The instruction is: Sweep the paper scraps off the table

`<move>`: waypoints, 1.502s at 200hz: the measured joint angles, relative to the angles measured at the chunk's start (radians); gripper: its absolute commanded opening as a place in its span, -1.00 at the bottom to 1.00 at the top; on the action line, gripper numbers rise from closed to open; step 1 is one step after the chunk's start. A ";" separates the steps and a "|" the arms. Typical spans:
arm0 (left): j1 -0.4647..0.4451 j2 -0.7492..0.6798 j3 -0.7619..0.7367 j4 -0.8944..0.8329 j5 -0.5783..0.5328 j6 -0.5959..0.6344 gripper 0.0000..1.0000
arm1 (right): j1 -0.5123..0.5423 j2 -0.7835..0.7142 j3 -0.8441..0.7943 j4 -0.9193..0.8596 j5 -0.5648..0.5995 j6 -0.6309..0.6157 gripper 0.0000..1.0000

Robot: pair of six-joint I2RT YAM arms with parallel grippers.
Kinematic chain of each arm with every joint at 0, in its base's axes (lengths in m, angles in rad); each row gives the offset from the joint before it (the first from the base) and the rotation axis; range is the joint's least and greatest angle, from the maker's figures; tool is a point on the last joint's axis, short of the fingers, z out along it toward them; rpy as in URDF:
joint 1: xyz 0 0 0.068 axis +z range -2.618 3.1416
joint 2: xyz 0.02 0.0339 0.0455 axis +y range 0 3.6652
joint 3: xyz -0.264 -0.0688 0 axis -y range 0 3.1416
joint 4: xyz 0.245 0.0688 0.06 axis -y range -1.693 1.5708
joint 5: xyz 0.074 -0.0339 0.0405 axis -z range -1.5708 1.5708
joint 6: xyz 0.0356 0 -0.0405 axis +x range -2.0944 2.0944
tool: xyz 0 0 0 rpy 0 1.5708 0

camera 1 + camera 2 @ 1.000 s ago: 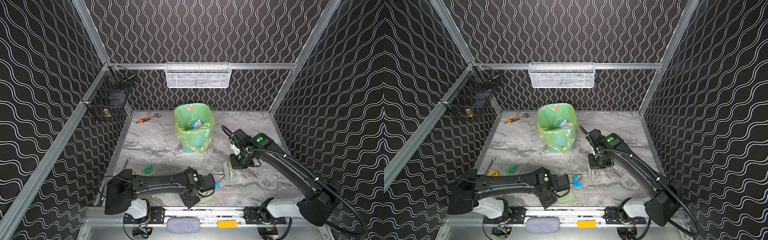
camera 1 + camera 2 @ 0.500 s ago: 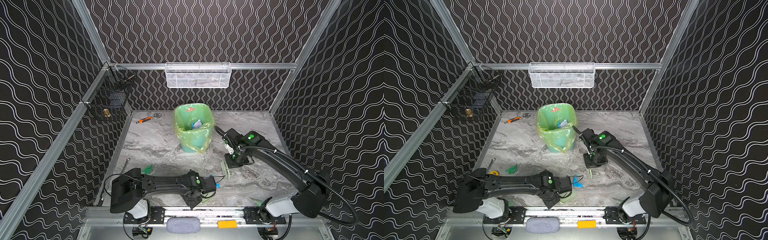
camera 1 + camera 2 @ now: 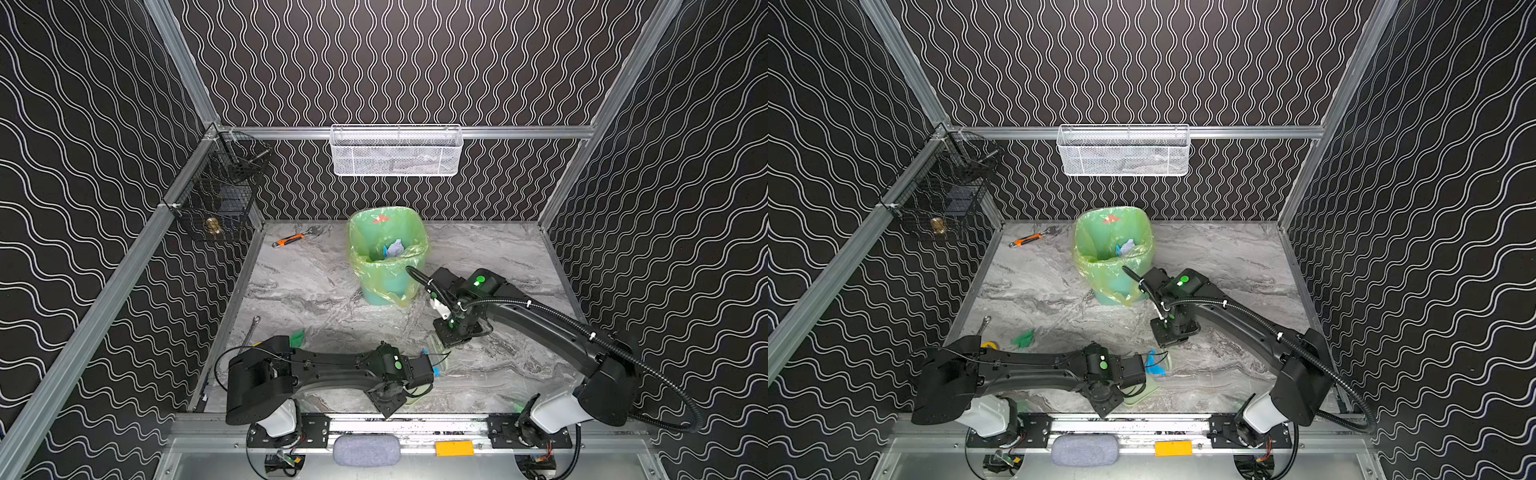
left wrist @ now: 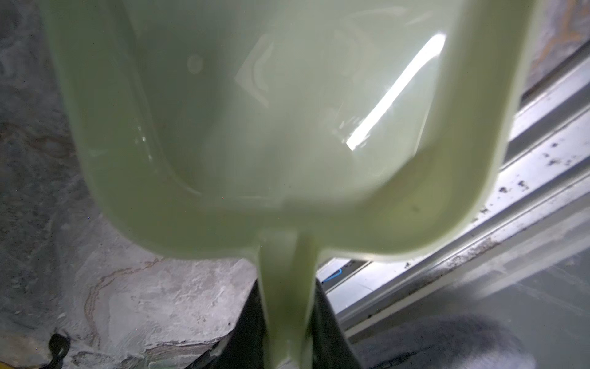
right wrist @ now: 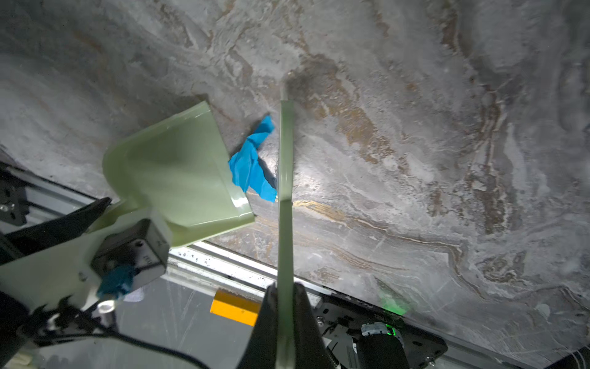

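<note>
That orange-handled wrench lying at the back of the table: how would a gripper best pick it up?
Take the wrench by its orange handle, around the middle, coming straight down with the fingers closing across the narrow width. It lies flat on the table, so its underside is out of reach, and the handle looks like its longest straight part.

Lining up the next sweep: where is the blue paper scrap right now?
In the right wrist view the blue scrap lies front-centre on the table, between the dustpan and the brush.
</note>
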 measured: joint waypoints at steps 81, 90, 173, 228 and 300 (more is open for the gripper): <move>0.000 -0.024 -0.020 0.025 -0.005 -0.022 -0.79 | 0.080 -0.069 0.002 0.018 -0.095 0.098 -1.00; 0.000 -0.036 -0.024 0.031 -0.011 -0.023 -0.79 | 0.062 -0.083 0.002 0.006 -0.092 0.100 -1.00; -0.015 -0.203 -0.017 0.028 -0.110 -0.029 -0.81 | -0.213 -0.261 0.023 -0.052 -0.063 0.055 -1.00; -0.034 -0.251 0.171 -0.096 -0.180 -0.051 -0.80 | -0.353 -0.343 -0.053 -0.032 -0.127 0.012 -1.00; -0.014 -0.245 0.562 -0.413 -0.276 -0.082 -0.78 | -0.544 -0.391 -0.126 0.027 -0.263 -0.047 -1.00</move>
